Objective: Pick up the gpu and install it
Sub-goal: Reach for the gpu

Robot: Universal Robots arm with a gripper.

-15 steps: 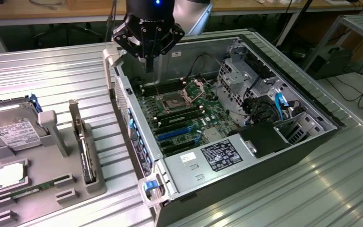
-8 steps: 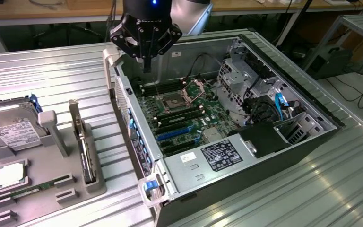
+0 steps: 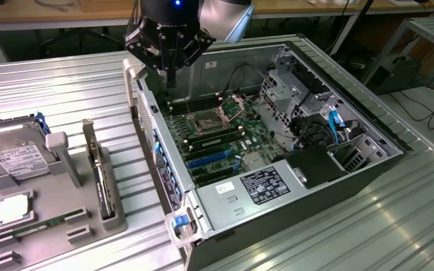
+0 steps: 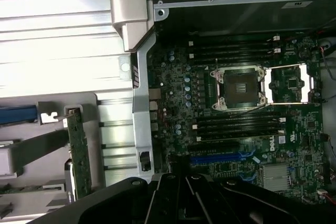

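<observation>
evidently nothing is done yet: the gpu (image 3: 100,172) stands on edge in its grey holder (image 3: 115,223) on the table (image 3: 51,79), unpicked, while the jaws hang pressed together and empty over the open computer case (image 3: 225,62), its blue slot (image 3: 208,160) unfilled.

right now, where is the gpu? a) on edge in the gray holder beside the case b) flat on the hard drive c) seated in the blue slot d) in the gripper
A: the gpu stands on edge in the gray holder on the exterior view's left, apart from the shut gripper, which holds nothing above the case.
</observation>
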